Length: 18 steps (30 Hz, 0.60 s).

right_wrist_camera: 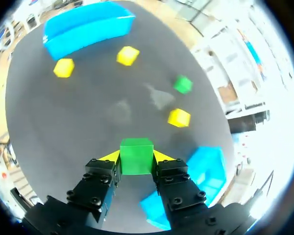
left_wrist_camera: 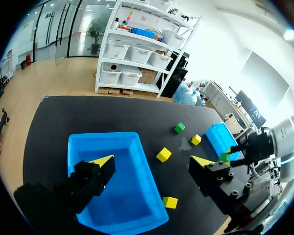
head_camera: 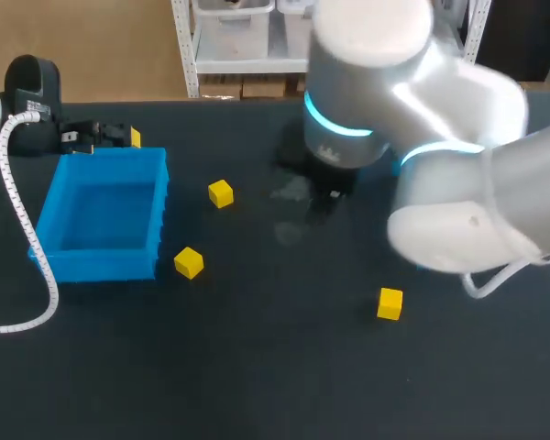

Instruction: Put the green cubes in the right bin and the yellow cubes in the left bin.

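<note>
My right gripper point(right_wrist_camera: 136, 158) is shut on a green cube point(right_wrist_camera: 136, 152), held above the dark table beside the right blue bin point(right_wrist_camera: 209, 169). Ahead of it lie a second green cube point(right_wrist_camera: 183, 84) and a yellow cube point(right_wrist_camera: 179, 117). Two more yellow cubes point(right_wrist_camera: 128, 55) point(right_wrist_camera: 63, 67) lie near the left blue bin point(right_wrist_camera: 88, 27). In the head view three yellow cubes point(head_camera: 221, 193) point(head_camera: 189, 262) point(head_camera: 390, 303) show, while my right arm point(head_camera: 422, 137) hides a fourth and the right bin. My left gripper point(left_wrist_camera: 152, 164) stands open and empty over the left bin point(left_wrist_camera: 112, 181).
The left bin point(head_camera: 105, 215) is empty, at the table's left. A white coiled cable point(head_camera: 23, 229) runs along its left side. My bulky right arm covers the table's back right in the head view.
</note>
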Each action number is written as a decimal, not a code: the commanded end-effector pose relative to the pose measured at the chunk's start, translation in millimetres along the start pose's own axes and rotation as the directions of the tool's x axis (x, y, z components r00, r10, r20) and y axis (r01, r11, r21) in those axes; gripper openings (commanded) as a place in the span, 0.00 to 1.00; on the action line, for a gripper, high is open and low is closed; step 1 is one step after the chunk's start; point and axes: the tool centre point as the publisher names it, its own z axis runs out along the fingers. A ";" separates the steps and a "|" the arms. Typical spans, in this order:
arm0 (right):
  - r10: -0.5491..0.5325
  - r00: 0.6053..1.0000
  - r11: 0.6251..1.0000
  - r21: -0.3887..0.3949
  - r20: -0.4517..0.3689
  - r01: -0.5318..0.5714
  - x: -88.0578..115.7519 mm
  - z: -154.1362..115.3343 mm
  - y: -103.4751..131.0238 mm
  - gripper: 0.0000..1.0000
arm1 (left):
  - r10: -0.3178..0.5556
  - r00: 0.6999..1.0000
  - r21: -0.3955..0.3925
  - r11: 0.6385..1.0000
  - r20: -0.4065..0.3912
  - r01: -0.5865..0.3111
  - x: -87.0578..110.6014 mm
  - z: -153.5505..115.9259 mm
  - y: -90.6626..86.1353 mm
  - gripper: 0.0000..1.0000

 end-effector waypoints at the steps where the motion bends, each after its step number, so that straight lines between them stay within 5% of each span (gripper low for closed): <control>1: 0.058 0.996 0.998 0.017 0.061 -0.059 18.4 -8.8 -30.3 0.00 | 0.003 1.000 0.013 1.000 0.006 -0.003 1.3 -0.1 2.8 1.00; 8: 0.224 0.973 0.972 0.062 0.055 -0.228 52.5 -5.8 -91.7 0.00 | 0.003 1.000 0.013 1.000 0.006 -0.003 1.3 -0.1 2.8 1.00; 18: 0.456 0.889 0.884 0.132 -0.030 -0.449 125.2 15.6 -159.8 0.00 | 0.003 1.000 0.013 1.000 0.006 -0.003 1.3 -0.1 2.8 1.00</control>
